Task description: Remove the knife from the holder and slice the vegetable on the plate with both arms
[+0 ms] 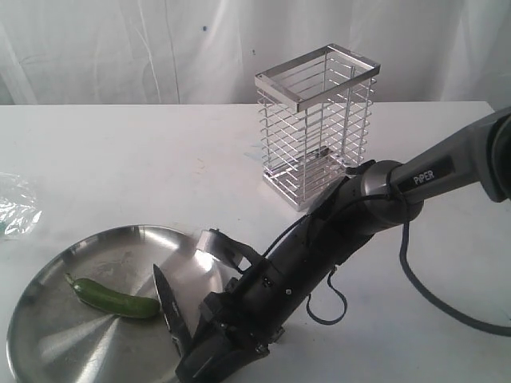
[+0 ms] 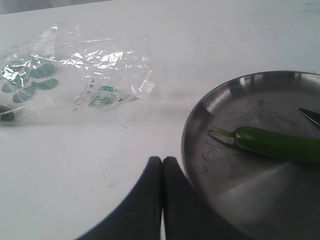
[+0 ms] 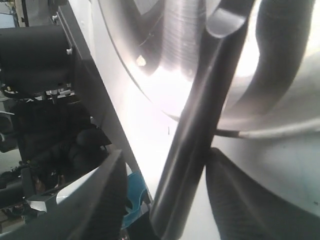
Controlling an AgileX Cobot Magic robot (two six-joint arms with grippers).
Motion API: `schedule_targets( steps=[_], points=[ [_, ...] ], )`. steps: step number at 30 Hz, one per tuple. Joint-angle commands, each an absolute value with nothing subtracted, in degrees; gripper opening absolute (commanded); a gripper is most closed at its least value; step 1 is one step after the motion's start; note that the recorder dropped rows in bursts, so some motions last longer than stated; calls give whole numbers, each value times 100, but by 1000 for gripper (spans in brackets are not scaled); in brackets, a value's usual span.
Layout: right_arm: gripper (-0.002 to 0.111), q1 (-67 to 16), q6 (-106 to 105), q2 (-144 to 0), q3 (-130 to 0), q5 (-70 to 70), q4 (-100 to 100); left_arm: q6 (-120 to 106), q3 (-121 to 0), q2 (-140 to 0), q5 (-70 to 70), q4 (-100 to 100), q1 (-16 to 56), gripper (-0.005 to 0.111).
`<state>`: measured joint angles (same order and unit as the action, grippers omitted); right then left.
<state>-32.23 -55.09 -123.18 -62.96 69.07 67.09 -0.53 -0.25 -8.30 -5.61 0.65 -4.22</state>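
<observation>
Knife (image 1: 167,306): you have it over the plate (image 1: 56,339), well apart from the holder (image 1: 316,128), which stands upright at the back of the table (image 1: 120,159). In the exterior view the blade's long axis runs from the near edge away towards the back, leaning slightly left, with the tip pointing away from the camera. The handle end is hidden under your right arm (image 1: 375,199).

Vegetable (image 1: 112,297): lies flat on the plate. Its long axis runs from far-left to near-right, and the thin stem points at the plate's left rim. Its blunt end sits right at the blade; you cannot tell from here whether they are touching or just beside each other.

Right gripper (image 3: 165,160): low at the plate's near-right rim. In the wrist view the knife's dark length runs between the two fingers (image 3: 100,200). Bright gaps show on both sides of it, so the jaws stand wide and are not clamped on it.

Left gripper (image 2: 162,167): fingers pressed together with nothing between them, just beside the plate's rim, on the stem side of the vegetable. From this view the knife tip just enters the frame beyond the vegetable.

Other: a crumpled clear plastic bag (image 2: 70,75) lies on the table left of the plate.
</observation>
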Motion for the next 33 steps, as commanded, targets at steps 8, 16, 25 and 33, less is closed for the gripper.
schedule_targets(
  steps=[8, 16, 25, 33],
  points=[
    [46, -3247, -5264, -12351, -6274, 6402, 6157, 0, 0, -801, -564, 74, -392, 0],
    [46, -3397, -5274, -12351, -6274, 6390, 6170, 0, 0, -801, -564, 74, -392, 0],
    [46, -3713, -5202, -12390, -6284, 6130, 6212, 0, 0, -801, -564, 74, -392, 0],
    [45, -3773, -5202, -12414, -6335, 6107, 6246, 0, 0, -801, -564, 74, -392, 0]
  ],
)
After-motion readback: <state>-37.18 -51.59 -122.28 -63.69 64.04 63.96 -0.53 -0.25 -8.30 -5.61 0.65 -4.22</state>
